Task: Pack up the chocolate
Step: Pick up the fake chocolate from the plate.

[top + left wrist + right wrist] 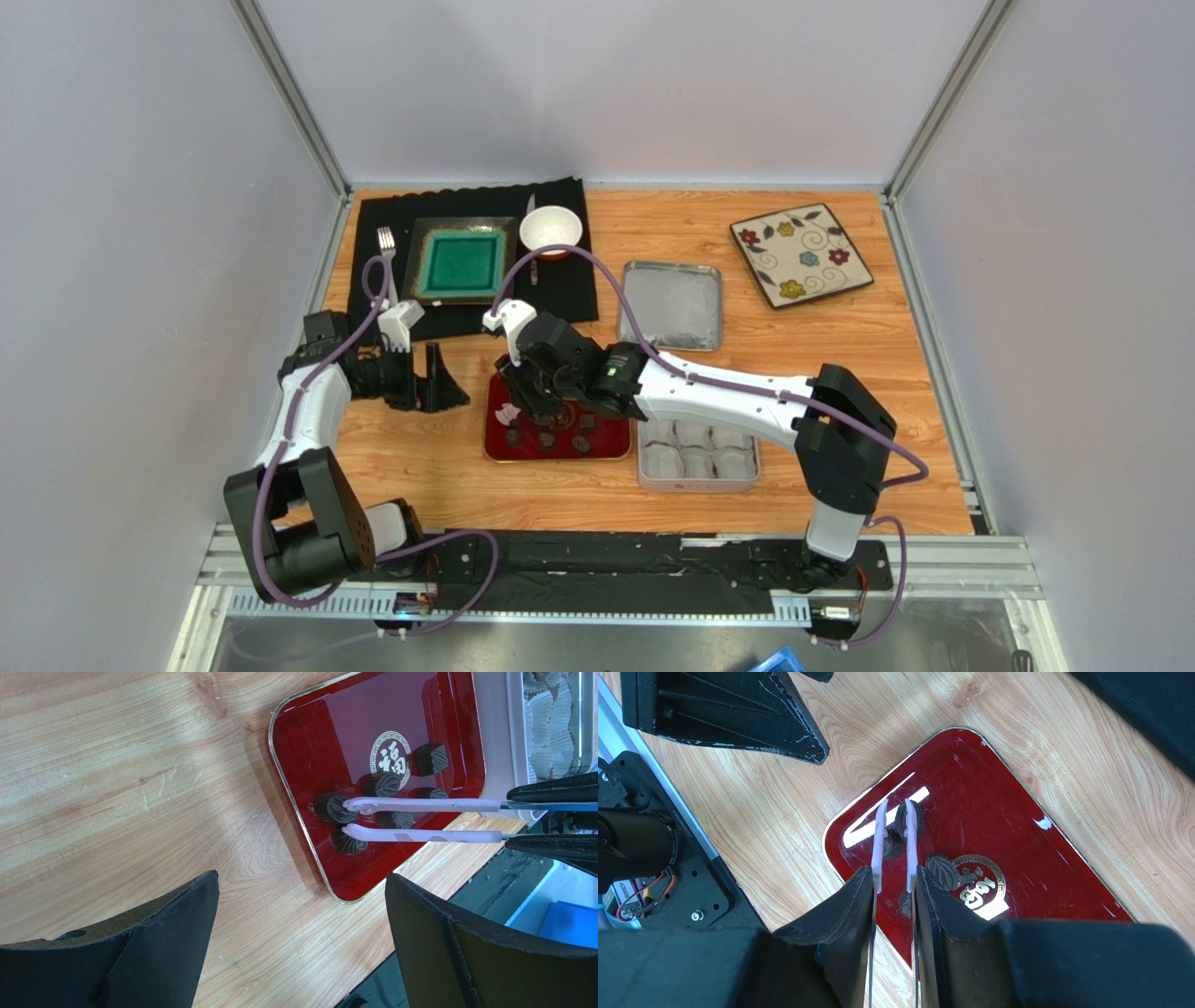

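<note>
The right pincer [894,878] is clamped on white tongs [910,847], whose tips straddle one chocolate [906,817] in the red tray [1018,812] (more pieces lie alongside); the left pincer [302,885] hangs spread wide over the desk [105,777] beside it

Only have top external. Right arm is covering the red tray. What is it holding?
Observer: The right gripper is shut on white plastic tweezers, with the tips down inside the glossy red rectangular tray.
Operator: Got a piece yet?
Observer: Can't tell. A round ridged dark brown chocolate sits right at the tips, near the tray's corner. The tines stand apart, and one crosses over it in the right wrist view.
Operator: How many in the tray?
Observer: The left wrist view shows around six dark brown chocolate pieces, at least one of them square, clustered around the tweezers.
</note>
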Robot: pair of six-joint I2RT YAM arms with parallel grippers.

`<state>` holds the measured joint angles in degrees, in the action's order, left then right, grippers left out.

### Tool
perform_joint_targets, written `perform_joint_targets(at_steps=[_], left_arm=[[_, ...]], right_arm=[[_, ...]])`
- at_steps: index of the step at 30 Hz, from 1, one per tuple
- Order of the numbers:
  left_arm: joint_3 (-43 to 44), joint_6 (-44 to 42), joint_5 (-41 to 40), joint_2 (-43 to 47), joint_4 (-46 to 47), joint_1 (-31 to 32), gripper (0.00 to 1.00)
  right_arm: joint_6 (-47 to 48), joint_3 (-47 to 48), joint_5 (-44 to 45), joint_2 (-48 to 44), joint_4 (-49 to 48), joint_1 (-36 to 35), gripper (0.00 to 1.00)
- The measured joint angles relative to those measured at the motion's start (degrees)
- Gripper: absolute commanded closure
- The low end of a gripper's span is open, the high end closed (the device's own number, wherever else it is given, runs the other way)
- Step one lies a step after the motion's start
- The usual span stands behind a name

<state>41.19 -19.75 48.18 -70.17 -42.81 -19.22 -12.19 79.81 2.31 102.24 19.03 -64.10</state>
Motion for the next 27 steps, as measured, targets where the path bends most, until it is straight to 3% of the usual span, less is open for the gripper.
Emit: perform_joint_targets(at_steps=[27], left_arm=[[0.0,0.0,0.8,0.0,-0.2,0.0,0.04]], right_arm=[[0.1,1.0,0.7,0.9,0.0,0.1,0.70]])
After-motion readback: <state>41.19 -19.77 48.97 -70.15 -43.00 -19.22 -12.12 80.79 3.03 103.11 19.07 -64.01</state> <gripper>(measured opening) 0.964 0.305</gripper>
